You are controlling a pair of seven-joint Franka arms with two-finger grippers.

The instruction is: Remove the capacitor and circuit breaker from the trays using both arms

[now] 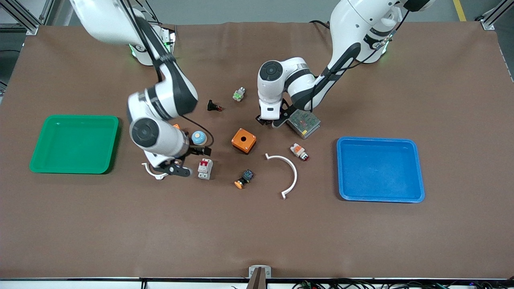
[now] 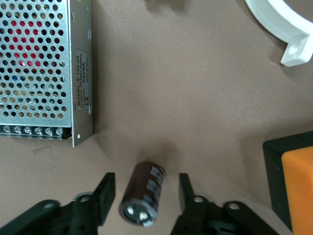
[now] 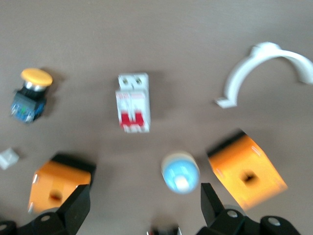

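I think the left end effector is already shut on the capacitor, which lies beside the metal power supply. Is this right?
Not quite. The left wrist view shows the left end effector open, its fingers either side of the capacitor, not touching. It does lie beside the power supply.

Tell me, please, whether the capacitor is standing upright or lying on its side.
Upright: in the left wrist view the capacitor stands on end on the table between the open fingers of the left gripper, its terminal end showing.

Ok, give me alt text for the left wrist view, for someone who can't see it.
The left gripper sits low with its fingers open on either side of the capacitor, a dark cylinder standing upright on the brown table. A perforated metal power supply lies nearby, with the end of a white curved bracket and an orange box's edge also visible.
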